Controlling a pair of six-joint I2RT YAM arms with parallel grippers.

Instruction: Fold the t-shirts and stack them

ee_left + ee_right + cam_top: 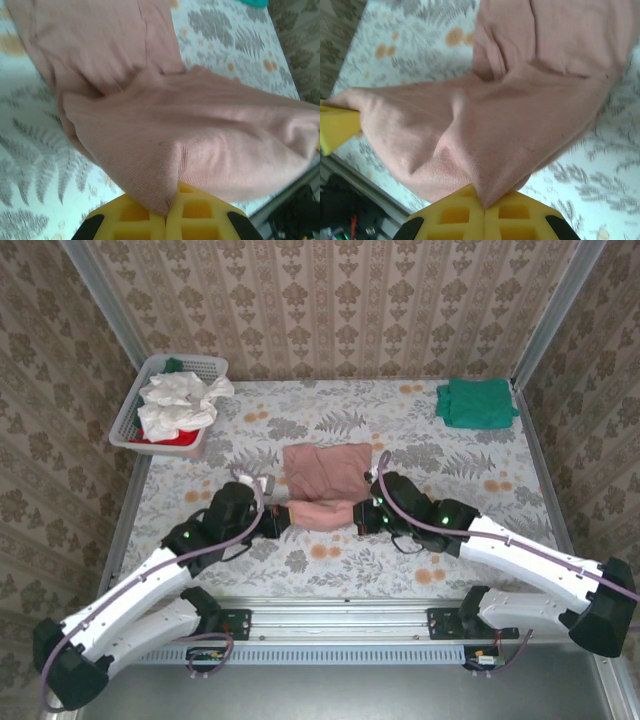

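Observation:
A dusty-pink t-shirt (326,478) lies partly folded at the table's middle, its near edge lifted. My left gripper (283,519) is shut on that edge's left corner, and its yellow jaws pinch the pink cloth (165,165) in the left wrist view. My right gripper (362,517) is shut on the right corner, the pink cloth (520,130) bunched at its jaws. The other gripper's yellow finger (335,127) shows at the left of the right wrist view. A folded teal-green t-shirt (476,402) lies at the far right. White t-shirts (178,405) and a red one (180,440) fill the basket.
The white slatted basket (135,405) stands at the far left corner. Patterned walls and metal posts close in the table on three sides. A floral cloth (330,570) covers the table, with a metal rail (340,625) along the near edge.

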